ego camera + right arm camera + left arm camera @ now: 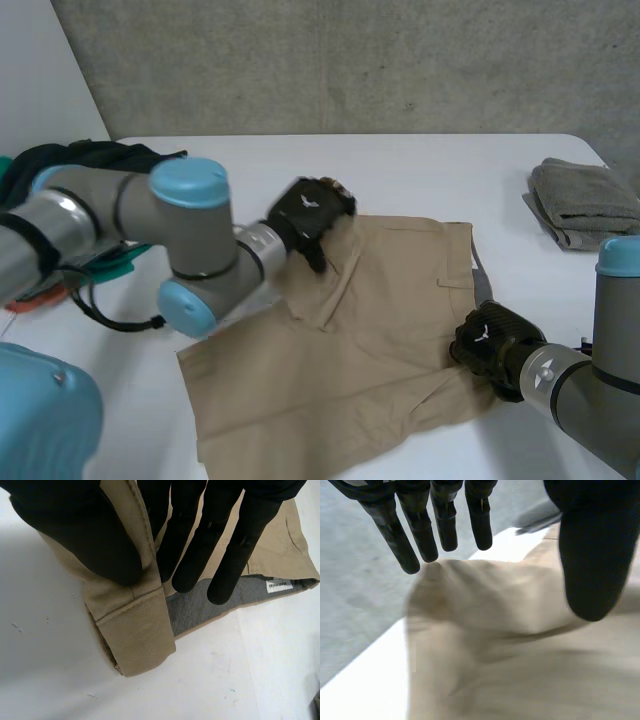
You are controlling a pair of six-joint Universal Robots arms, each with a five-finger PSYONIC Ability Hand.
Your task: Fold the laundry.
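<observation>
While right hand (492, 343) pinches waistband of khaki shorts (370, 340) (lower right), left hand (308, 214) at centre, fingers straight, straddling a fold.

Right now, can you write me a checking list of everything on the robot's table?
Surface: white table, shorts lying in the middle.
Job's things: tan shorts, mostly flat, with the far left corner humped up.
Clutter: folded grey cloth at the far right; dark clothes pile at the far left.
Robot hands: left robot hand open, fingers straight over the hump; right robot hand pinches the shorts' right edge between thumb and fingers.
Cables: a black one looping from the left arm.
Surroundings: grey wall behind the table.
</observation>
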